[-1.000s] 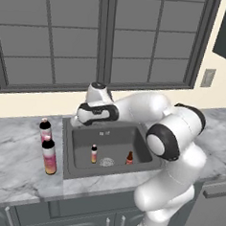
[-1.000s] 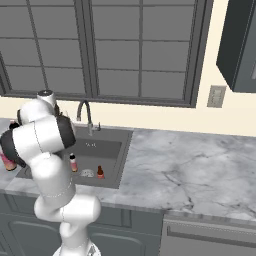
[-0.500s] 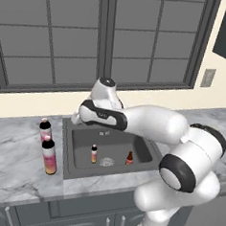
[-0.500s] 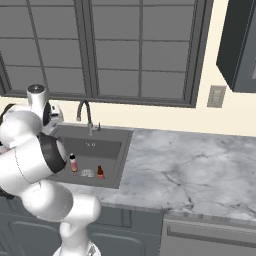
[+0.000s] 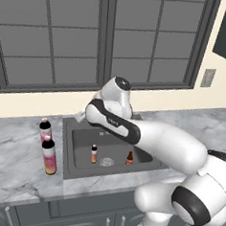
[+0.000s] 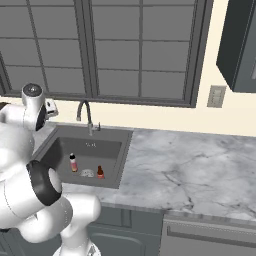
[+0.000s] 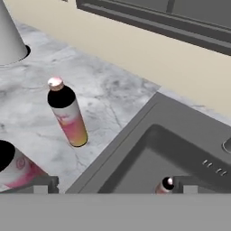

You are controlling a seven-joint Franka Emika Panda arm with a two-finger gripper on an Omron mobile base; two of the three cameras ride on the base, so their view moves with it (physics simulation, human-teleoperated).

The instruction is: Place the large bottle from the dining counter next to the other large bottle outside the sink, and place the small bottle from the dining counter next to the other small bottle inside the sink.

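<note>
gripper [image 7: 110, 184]: jaws wide apart, nothing between tips, touching nothing; hangs over sink's left rim.
large bottles: 2 on marble counter [image 5: 15, 165] left of sink [image 5: 77, 165]. Near one [image 5: 49, 156] & far one [image 5: 45, 130] both upright, caps up, just beside each other.
small bottles: 2 in sink basin, upright. Pink-label one [image 5: 94, 154] left of drain [image 5: 107, 161], red one [image 5: 129, 158] right of it; apart.
around: faucet [image 6: 86, 116] behind sink, windows above.
in the way: arm [image 5: 146, 137] spans over sink.
</note>
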